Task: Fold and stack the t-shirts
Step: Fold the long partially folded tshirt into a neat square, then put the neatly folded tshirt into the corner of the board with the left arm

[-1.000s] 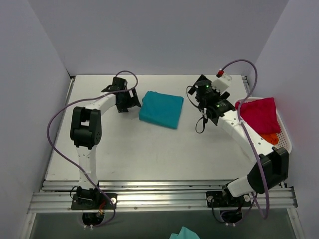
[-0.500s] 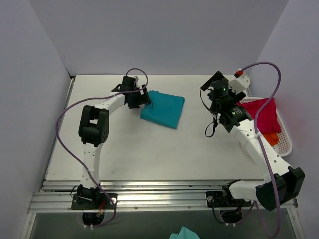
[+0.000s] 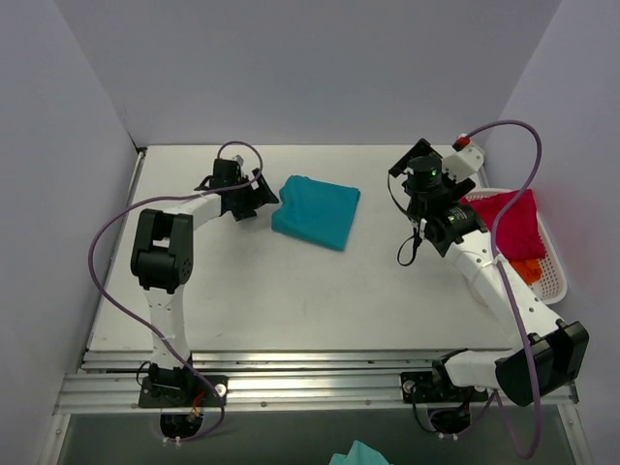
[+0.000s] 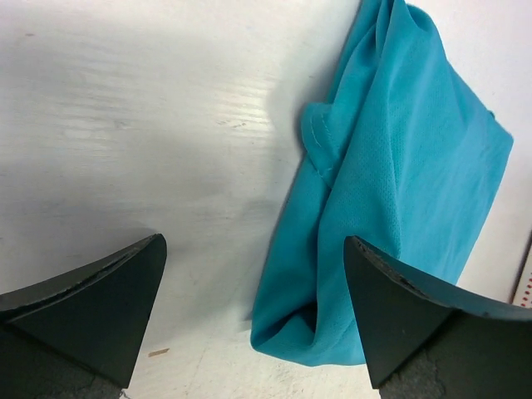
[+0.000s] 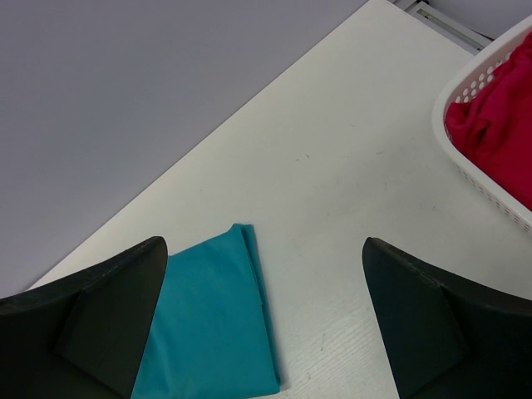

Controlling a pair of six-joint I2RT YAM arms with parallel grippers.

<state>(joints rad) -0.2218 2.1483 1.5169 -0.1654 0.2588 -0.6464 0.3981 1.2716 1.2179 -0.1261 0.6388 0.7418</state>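
A folded teal t-shirt (image 3: 315, 212) lies on the white table near the back middle. It also shows in the left wrist view (image 4: 391, 191) and the right wrist view (image 5: 208, 324). My left gripper (image 3: 263, 195) is open and empty just left of the teal shirt's left edge, apart from it. My right gripper (image 3: 405, 172) is open and empty, raised above the table right of the teal shirt. A crimson-magenta t-shirt (image 3: 504, 221) lies bunched in the basket, over an orange t-shirt (image 3: 527, 269).
A white slotted plastic basket (image 3: 553, 276) stands at the table's right edge; its rim shows in the right wrist view (image 5: 474, 179). Grey walls close in the back and both sides. Purple cables loop over both arms.
My left gripper has drawn back left, off the teal shirt's edge, and stands open. My right arm swung right toward the basket a second ago and has since barely moved.
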